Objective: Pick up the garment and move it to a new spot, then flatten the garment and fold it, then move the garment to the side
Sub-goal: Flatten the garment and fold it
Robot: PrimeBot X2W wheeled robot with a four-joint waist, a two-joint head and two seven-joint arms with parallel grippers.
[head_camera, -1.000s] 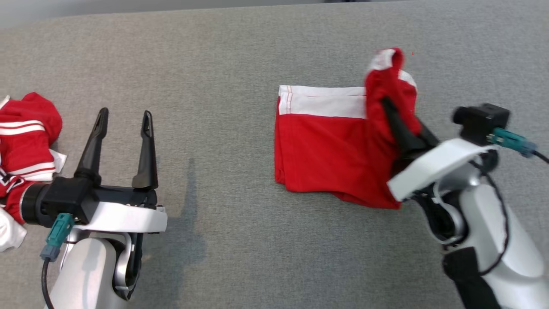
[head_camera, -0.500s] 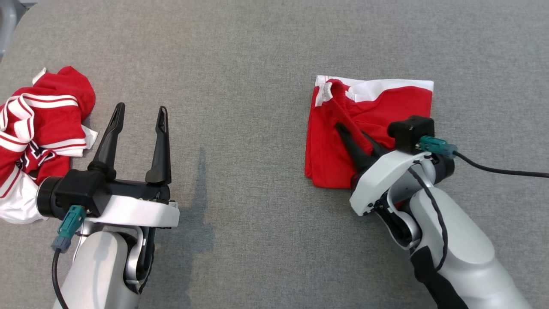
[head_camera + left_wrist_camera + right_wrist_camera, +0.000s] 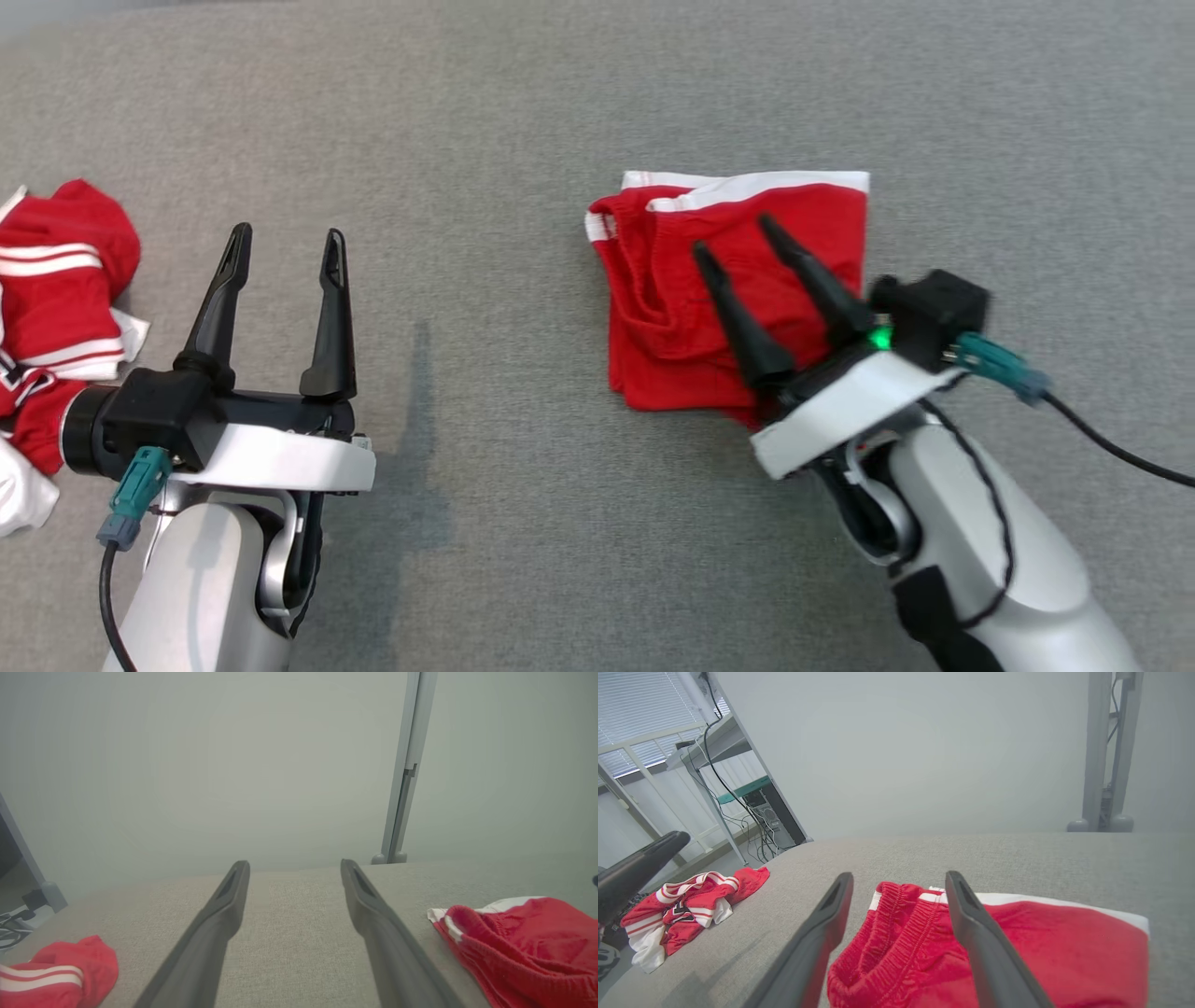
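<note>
Right gripper [image 3: 734, 236]: fingers spread wide, gripping nothing, poised over the folded garment [image 3: 653, 317]; whether they touch the cloth cannot be told.
Garment: red shorts with white band, lying folded at centre right of the head view on the grey surface [image 3: 504, 140].
Left gripper [image 3: 287, 233]: fully spread, empty, lower left, well apart from the garment.
Crumpled red-and-white jersey [image 3: 56, 271]: left edge, beside the left arm.
Change: half a second ago the right fingers pinched a fold of the garment; they have since let it go.
</note>
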